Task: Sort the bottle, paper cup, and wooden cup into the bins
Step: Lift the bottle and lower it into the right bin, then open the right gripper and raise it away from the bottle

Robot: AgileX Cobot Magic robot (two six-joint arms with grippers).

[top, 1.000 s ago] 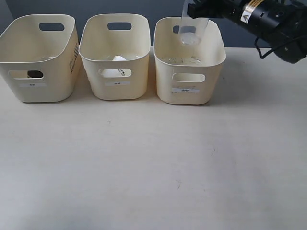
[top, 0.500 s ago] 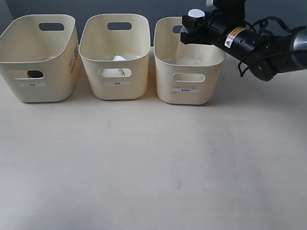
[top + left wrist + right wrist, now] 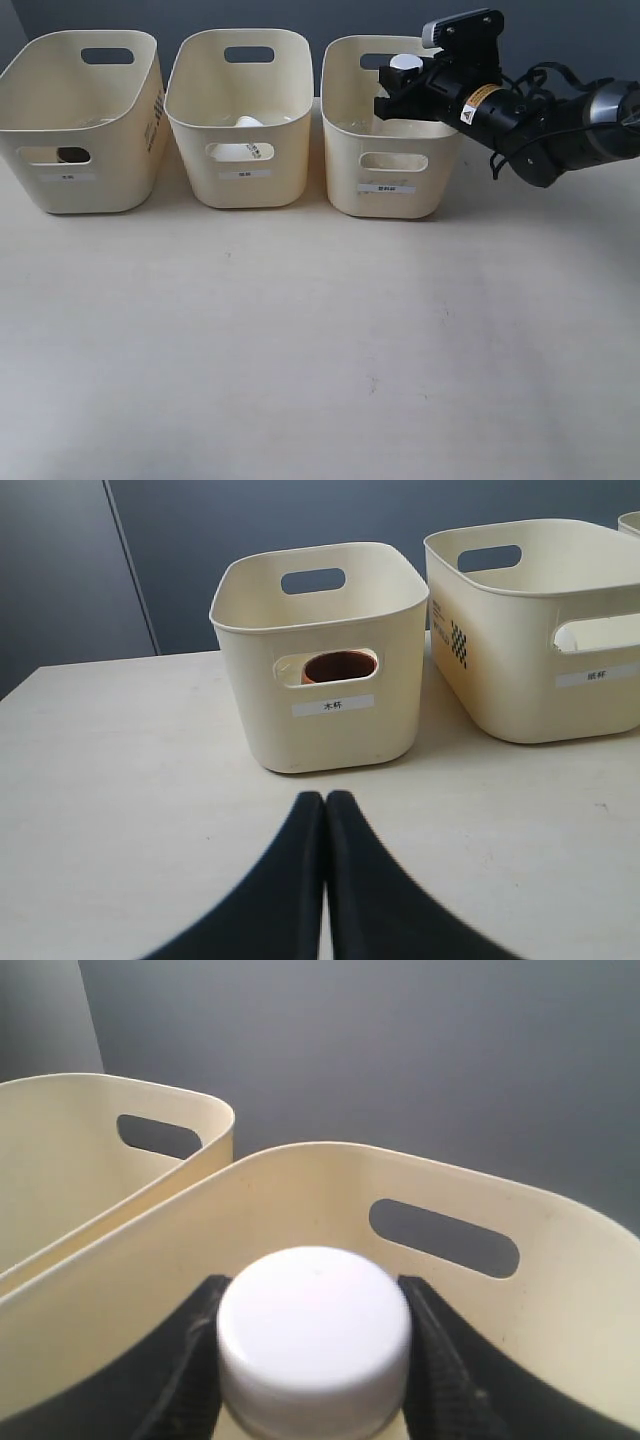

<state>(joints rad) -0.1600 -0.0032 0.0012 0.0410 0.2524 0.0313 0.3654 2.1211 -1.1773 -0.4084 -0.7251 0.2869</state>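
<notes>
Smooth cream bins (image 3: pixel 250 115) with rounded corners are standing in a row on the matte tabletop (image 3: pixel 300 330). The right hand (image 3: pixel 392 93) is pinching the bottle (image 3: pixel 314 1338) at its glossy white cap, inside the rightmost bin. The left hand (image 3: pixel 325 802) is resting pressed together, facing the wooden cup (image 3: pixel 336 667) in its bin.

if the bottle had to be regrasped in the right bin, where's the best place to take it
By the neck just under the white cap, coming straight down from above. The bottle stands upright inside the right bin, whose walls block its sides; only the top is reachable. The right tool already holds it by the cap.
</notes>
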